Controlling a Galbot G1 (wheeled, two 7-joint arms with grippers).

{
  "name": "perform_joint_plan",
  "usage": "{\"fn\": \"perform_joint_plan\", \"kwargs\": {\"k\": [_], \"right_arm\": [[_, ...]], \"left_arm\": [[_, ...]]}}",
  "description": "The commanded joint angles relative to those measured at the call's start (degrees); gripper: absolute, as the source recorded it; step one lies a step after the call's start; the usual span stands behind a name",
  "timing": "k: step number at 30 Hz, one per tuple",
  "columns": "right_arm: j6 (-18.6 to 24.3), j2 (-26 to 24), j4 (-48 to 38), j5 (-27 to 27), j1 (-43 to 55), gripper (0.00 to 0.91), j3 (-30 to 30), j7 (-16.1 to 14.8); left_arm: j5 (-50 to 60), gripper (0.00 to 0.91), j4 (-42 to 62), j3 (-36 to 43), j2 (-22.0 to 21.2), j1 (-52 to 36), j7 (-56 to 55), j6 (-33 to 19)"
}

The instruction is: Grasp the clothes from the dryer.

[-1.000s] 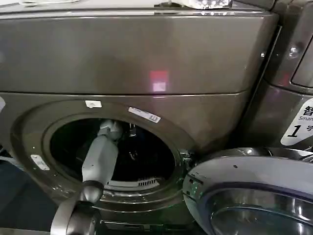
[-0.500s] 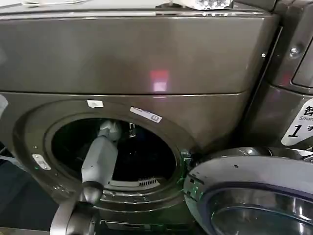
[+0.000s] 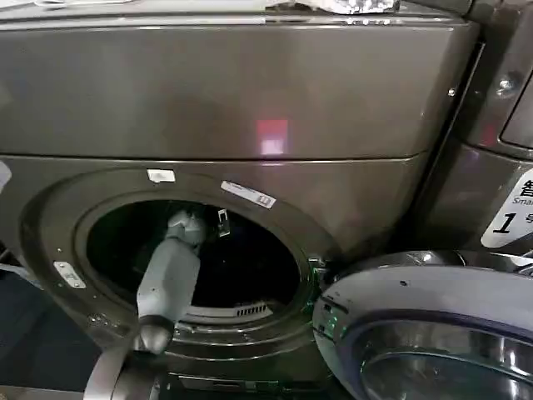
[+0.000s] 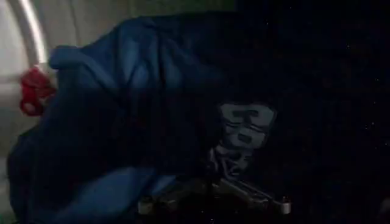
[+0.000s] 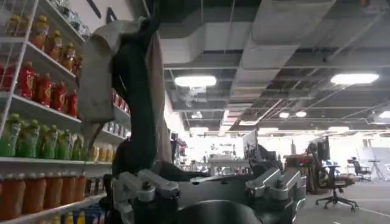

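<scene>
One arm's doing the work: left gripper (image 4: 213, 204) is deep inside the bronze-grey front-loading dryer (image 3: 250, 100), right up against the crumpled navy-blue clothes (image 4: 122, 122), can't tell if it's grabbed yet, right gripper (image 5: 210, 192) parked open.

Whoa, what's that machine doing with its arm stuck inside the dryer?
The robot is reaching into the dryer through its open door to get the clothes, a dark blue bundle lying in the drum. Its left gripper is deep inside, right up against the fabric. The right gripper waits elsewhere, open and pointed roughly level.
</scene>
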Motion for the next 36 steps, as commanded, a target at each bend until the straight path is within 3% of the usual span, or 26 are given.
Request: {"fn": "perform_joint_plan", "kwargs": {"k": [1,6,13,14,16,36], "right_arm": [[-3.0,0.6,3.3,1.6,0.3,0.907,-0.1,-0.1],[-6.7,0.5,6.1,3.6,0.7,0.907,0.0,-0.2],[-7.0,0.3,7.5,4.3,1.0,0.907,-0.2,1.7],[-6.2,0.1,7.3,4.9,1.0,0.907,-0.4,2.9],[-2.6,0.2,6.3,5.3,0.8,0.907,-0.6,1.4],[-1.5,0.2,4.7,5.1,1.1,0.907,-1.4,0.9]], "left_arm": [[-14.6,0.0,-11.9,-0.4,-0.8,5.2,-25.1,6.7],[-21.4,0.0,-21.4,-0.5,-1.5,10.4,-35.2,12.6],[-33.0,0.0,-28.2,-0.4,-2.8,13.2,-50.5,18.4],[-35.1,0.0,-29.1,-0.4,-2.9,13.4,-52.3,19.5],[-41.2,0.0,-31.1,-0.6,-3.2,13.8,-55.8,21.5],[-47.7,0.0,-35.0,-0.7,-5.2,14.4,-63.3,21.7]]}}
